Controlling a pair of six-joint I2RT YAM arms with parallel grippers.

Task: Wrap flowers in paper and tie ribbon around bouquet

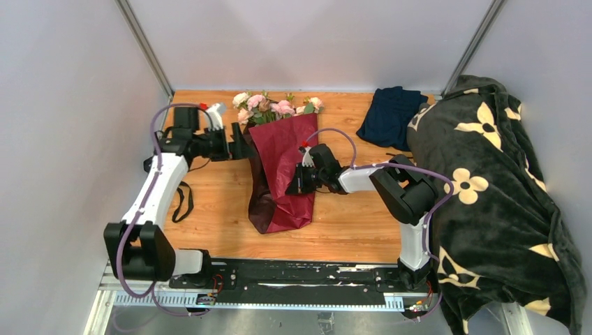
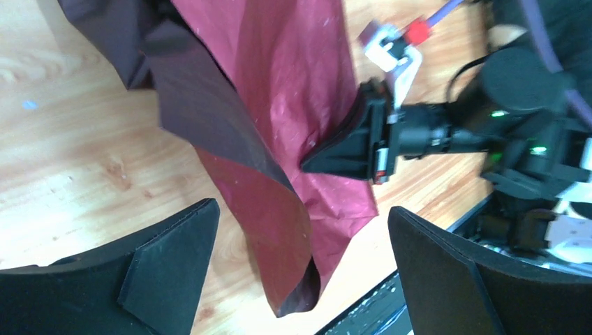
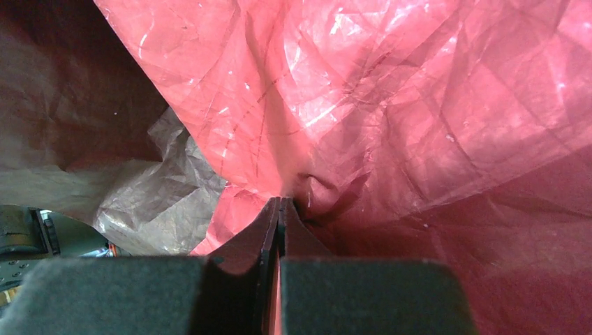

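The flowers (image 1: 276,108), pale pink and cream roses, lie at the back of the table with their stems hidden under the paper. The burgundy paper (image 1: 286,167) is folded lengthwise over them, its darker reverse showing along the left edge (image 2: 202,105). My left gripper (image 1: 241,143) is open beside the paper's upper left edge; nothing is between its fingers (image 2: 301,209), and a loose paper flap lies beyond them. My right gripper (image 1: 297,183) is shut, its tips (image 3: 280,202) pinching a pucker in the paper (image 3: 391,105). The black ribbon (image 1: 183,202) lies looped on the table left of the paper.
A folded navy cloth (image 1: 391,115) lies at the back right. A big dark green blanket (image 1: 489,195) with cream flower shapes covers the table's right side. The right arm's wrist (image 2: 516,91) reaches over the paper. A black rail (image 1: 293,276) runs along the near edge.
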